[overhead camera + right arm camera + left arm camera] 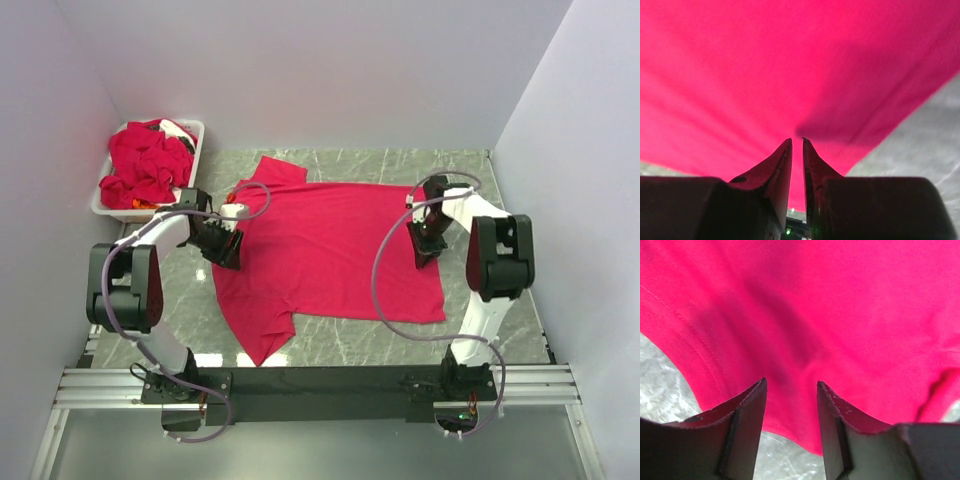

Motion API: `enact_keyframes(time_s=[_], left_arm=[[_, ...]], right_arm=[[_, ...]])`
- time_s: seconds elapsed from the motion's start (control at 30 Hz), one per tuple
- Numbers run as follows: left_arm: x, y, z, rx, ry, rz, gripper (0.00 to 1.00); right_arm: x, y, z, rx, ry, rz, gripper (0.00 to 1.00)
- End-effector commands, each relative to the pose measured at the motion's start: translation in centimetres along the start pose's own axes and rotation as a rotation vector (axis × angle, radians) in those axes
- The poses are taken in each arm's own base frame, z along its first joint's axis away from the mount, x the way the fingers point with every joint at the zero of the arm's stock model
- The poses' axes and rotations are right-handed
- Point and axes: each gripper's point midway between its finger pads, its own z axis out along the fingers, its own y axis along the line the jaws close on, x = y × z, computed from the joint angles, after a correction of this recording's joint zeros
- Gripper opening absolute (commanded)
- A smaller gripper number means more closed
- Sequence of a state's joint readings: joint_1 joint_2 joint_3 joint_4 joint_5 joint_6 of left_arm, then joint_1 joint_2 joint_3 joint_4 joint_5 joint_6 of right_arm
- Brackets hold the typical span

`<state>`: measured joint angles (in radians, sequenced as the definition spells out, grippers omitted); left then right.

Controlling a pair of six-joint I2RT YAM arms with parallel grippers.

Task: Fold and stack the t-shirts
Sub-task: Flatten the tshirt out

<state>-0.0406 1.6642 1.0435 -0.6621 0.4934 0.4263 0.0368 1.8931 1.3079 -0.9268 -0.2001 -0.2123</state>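
Observation:
One crimson t-shirt [330, 250] lies spread flat on the marble table [350, 165], its sleeves at the left, one far and one near. My left gripper [228, 250] is at the shirt's left edge. In the left wrist view it [791, 385] is open, its fingers low over the curved edge of the fabric [840, 315], with nothing between them. My right gripper [425, 255] is at the shirt's right edge. In the right wrist view it [796, 140] is shut just above the fabric [765, 65], which lies flat beneath the fingertips.
A white bin [197, 127] at the back left holds several more crumpled red t-shirts [145, 165]. Bare marble shows at the left [660, 385] and right [935, 135] of the shirt. Grey walls close in the table on three sides.

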Motion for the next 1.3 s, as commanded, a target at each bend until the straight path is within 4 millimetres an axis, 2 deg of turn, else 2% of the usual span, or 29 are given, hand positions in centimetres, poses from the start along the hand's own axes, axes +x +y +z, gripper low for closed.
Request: enact_keyframes(time_s=[0.0,0.03,0.07,0.13,0.17,0.23,0.27,0.3,0.33,0.4,0.43,0.47,0.5,0.53,0.57,0.6,0.63,0.67,0.7,0.73,0.8,0.83,0.87,0.9,0.93,0.97,1.07,1.1,1.27], left_arm=[[-0.7,2.1,1.0,-0.068,0.006,0.009,0.5],[-1.0,2.7,1.3,-0.093,0.004,-0.012,0.49],[-0.8,3.1,1.9,-0.092,0.023,-0.027,0.48],[-1.9,3.9,2.2,-0.109,0.014,-0.045,0.48],[-1.7,4.4,2.9,-0.106,0.028,-0.06,0.47],[-3.0,5.3,3.0,-0.125,0.014,-0.066,0.47],[-3.2,5.8,3.6,-0.129,0.016,-0.073,0.47],[-4.4,6.5,3.5,-0.141,-0.003,-0.075,0.47],[-4.4,6.9,4.2,-0.136,0.011,-0.091,0.49],[-6.5,7.4,3.7,-0.121,-0.02,-0.094,0.53],[-7.3,7.2,3.1,-0.1,-0.043,-0.088,0.57],[-8.2,6.9,2.3,-0.085,-0.073,-0.073,0.59],[-8.5,5.8,1.6,-0.031,-0.095,-0.039,0.61],[-9.5,4.8,-0.1,-0.025,-0.136,0.009,0.64],[-9.0,4.0,-0.6,-0.01,-0.141,0.03,0.66],[-9.1,3.1,-1.4,0.011,-0.159,0.067,0.67],[-9.5,1.9,-3.1,0.014,-0.194,0.108,0.67],[-8.7,1.1,-3.3,0.032,-0.187,0.12,0.67],[-8.3,0.2,-3.7,0.045,-0.19,0.145,0.67],[-8.2,-0.9,-4.8,0.048,-0.21,0.17,0.66],[-6.4,-3.0,-4.3,0.092,-0.183,0.198,0.65],[-6.2,-3.9,-4.7,0.081,-0.192,0.225,0.65],[-4.7,-4.7,-3.9,0.095,-0.162,0.225,0.64],[-4.1,-6.2,-3.2,0.108,-0.14,0.258,0.64],[-3.8,-6.5,-3.1,0.073,-0.137,0.279,0.64],[-3.1,-7.8,-1.9,0.083,-0.123,0.297,0.64],[-3.0,-9.3,-1.0,0.069,-0.142,0.337,0.67],[-3.0,-10.4,-0.6,0.08,-0.139,0.349,0.67],[-2.3,-12.3,1.6,0.074,-0.077,0.395,0.66]], right_arm=[[-3.2,-1.7,1.3,0.069,-0.029,0.018,0.21],[-3.8,-1.9,1.4,0.076,-0.028,0.03,0.21],[-5.4,-2.2,0.8,0.09,-0.057,0.032,0.21],[-6.9,-2.8,1.3,0.109,-0.054,0.049,0.21],[-8.6,-3.2,1.0,0.118,-0.074,0.052,0.21],[-10.4,-3.7,0.5,0.132,-0.103,0.063,0.21],[-12.1,-4.1,0.0,0.144,-0.135,0.066,0.21],[-12.8,-4.8,-0.4,0.169,-0.152,0.078,0.21],[-14.3,-4.8,-1.5,0.164,-0.192,0.071,0.22],[-14.8,-4.8,-2.4,0.158,-0.21,0.07,0.28],[-14.7,-4.4,-3.2,0.134,-0.213,0.061,0.31],[-14.5,-4.0,-4.9,0.132,-0.245,0.048,0.37],[-14.1,-3.8,-5.9,0.133,-0.261,0.039,0.4],[-12.7,-3.4,-5.6,0.114,-0.243,0.027,0.45],[-12.1,-2.8,-8.2,0.124,-0.301,0.008,0.47],[-11.4,-2.7,-8.9,0.131,-0.313,-0.007,0.48],[-9.5,-2.4,-8.2,0.125,-0.279,-0.012,0.48],[-8.8,-1.7,-9.6,0.112,-0.312,-0.027,0.48],[-8.0,-1.4,-9.7,0.105,-0.306,-0.036,0.47],[-6.4,-1.0,-8.9,0.087,-0.271,-0.035,0.44],[-5.2,0.1,-8.7,0.047,-0.262,-0.045,0.4],[-4.0,0.5,-7.6,0.029,-0.228,-0.04,0.38],[-3.6,0.8,-7.1,0.017,-0.217,-0.04,0.38],[-3.1,1.1,-6.5,0.012,-0.202,-0.042,0.38],[-2.5,1.2,-5.3,0.007,-0.182,-0.035,0.38],[-2.1,1.3,-4.7,0.0,-0.167,-0.029,0.38],[-1.6,0.9,-3.0,0.006,-0.139,-0.01,0.37],[-1.5,0.9,-2.7,0.007,-0.134,-0.012,0.37],[-1.4,0.3,-1.8,0.025,-0.115,-0.006,0.36]])
